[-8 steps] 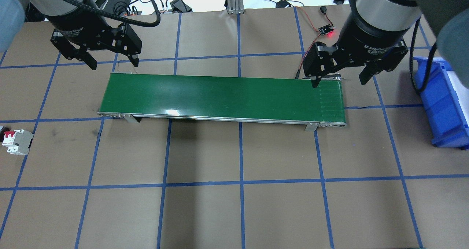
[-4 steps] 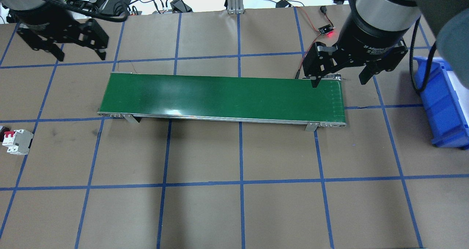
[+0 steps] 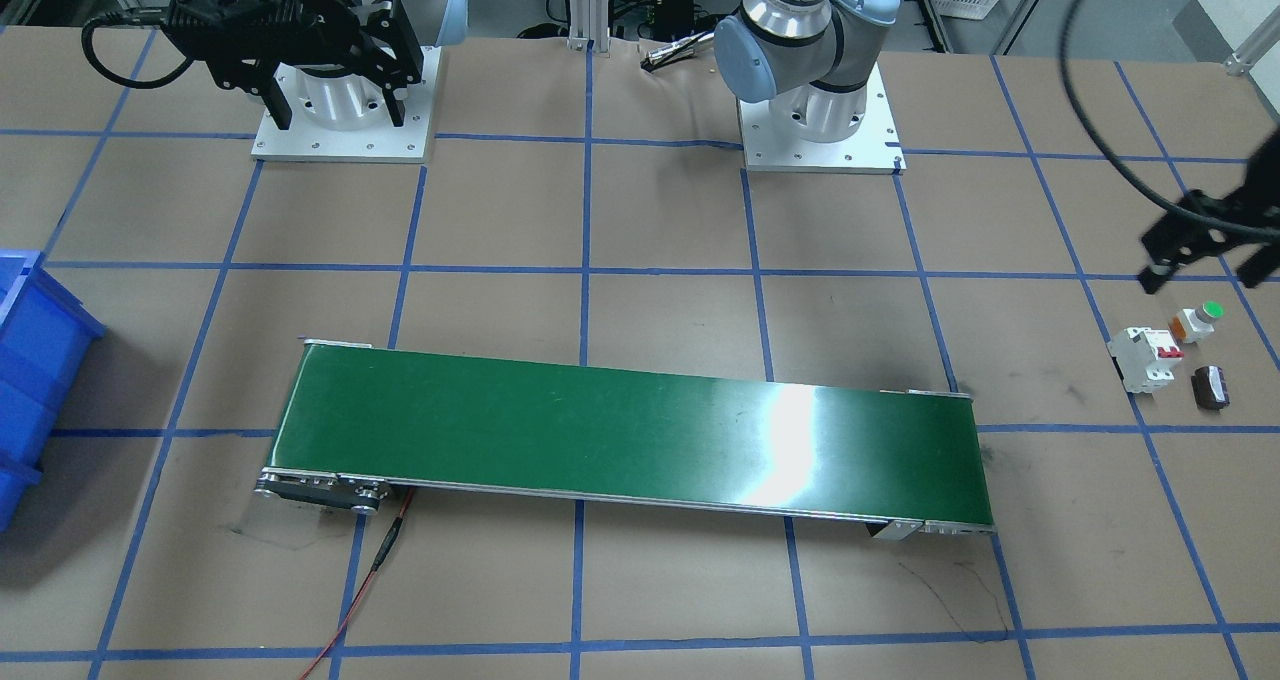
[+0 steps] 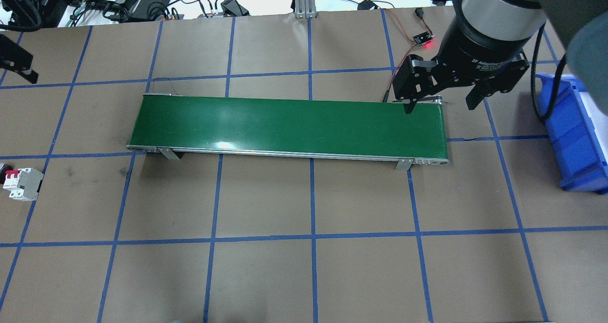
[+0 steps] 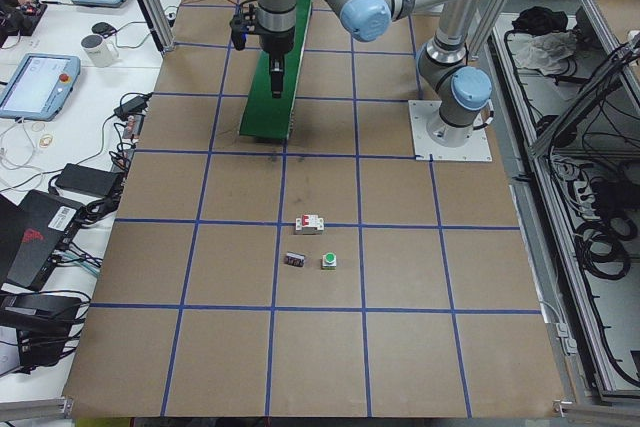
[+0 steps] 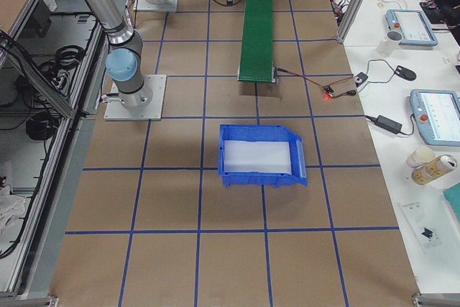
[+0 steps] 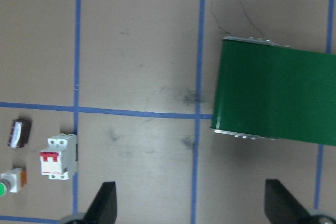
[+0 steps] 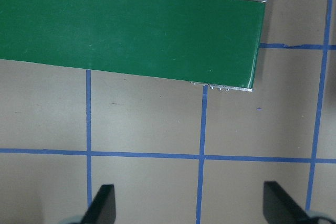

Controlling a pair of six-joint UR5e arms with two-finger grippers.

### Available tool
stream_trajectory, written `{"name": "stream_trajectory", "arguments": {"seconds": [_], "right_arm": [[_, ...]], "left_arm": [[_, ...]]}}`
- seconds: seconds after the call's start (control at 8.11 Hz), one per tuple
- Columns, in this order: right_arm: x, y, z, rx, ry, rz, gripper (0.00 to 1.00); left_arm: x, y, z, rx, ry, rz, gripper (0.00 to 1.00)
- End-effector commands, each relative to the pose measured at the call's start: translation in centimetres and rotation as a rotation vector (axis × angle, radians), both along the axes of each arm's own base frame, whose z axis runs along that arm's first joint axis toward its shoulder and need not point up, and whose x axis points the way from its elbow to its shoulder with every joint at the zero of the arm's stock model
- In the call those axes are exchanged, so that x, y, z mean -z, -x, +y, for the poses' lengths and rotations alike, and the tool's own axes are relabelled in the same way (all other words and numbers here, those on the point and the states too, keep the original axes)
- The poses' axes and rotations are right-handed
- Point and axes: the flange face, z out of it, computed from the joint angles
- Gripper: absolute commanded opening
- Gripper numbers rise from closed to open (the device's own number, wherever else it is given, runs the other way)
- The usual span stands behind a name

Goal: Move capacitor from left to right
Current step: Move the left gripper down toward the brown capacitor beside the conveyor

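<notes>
- Far left on the table (image 4: 71, 275), the capacitor (image 7: 19, 132) lies on its side, loose and touching nothing. In the left wrist view it is at 10 o'clock from the white breaker (image 7: 59, 157), near but apart. The green-capped button (image 7: 9, 181) is at 8 o'clock from the breaker.
- The left fingers (image 7: 106, 203) are spread wide, empty and high over the table. In that view the capacitor is at 9–10 o'clock from them, well apart.
- My read: this is the approach step, nothing gripped yet. The wide spread suits straddling a barrel that's lying down.
- The barrel's long axis runs roughly 12–6 and the fingers oppose at 3–9, so closing should land across its short width.
- Room: bare table at 9 and 12 o'clock of the capacitor. The tight side is at 4 o'clock, where a finger could clip the breaker.
- The green conveyor belt (image 4: 285, 123) is bare and spans the centre, its left end at 12–1 o'clock from the left fingers. It is probably the drop spot, with open table between.
- The right fingers (image 8: 105, 203) are wide and empty, hanging over the belt's right end. I'd guess they are parked to receive.
- The blue bin (image 4: 574, 137) is at the far right, clear of the belt end, top open.
</notes>
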Motion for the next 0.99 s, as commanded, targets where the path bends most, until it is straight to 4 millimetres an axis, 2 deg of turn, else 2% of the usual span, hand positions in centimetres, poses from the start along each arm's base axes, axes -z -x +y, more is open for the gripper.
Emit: {"name": "stream_trajectory", "arguments": {"seconds": [0.0,0.25,0.49,0.62,0.86], "right_arm": [[0.1,0.0,0.1,0.000,-0.007,-0.002,1.00],[0.1,0.0,0.1,0.000,-0.007,-0.002,1.00],[0.1,0.0,0.1,0.000,-0.006,0.000,1.00],[0.1,-0.1,0.1,-0.001,-0.006,0.000,1.00],[0.1,0.0,0.1,0.000,-0.006,0.000,1.00]], "left_arm": [[5.6,-13.5,0.1,0.099,0.005,-0.039,1.00],[10.2,-20.9,1.0,0.196,-0.008,-0.061,1.00],[14.8,-25.9,2.1,0.273,-0.032,-0.055,1.00],[17.1,-27.4,2.2,0.277,-0.024,-0.056,1.00],[20.7,-28.9,2.1,0.337,-0.050,-0.040,1.00]]}}
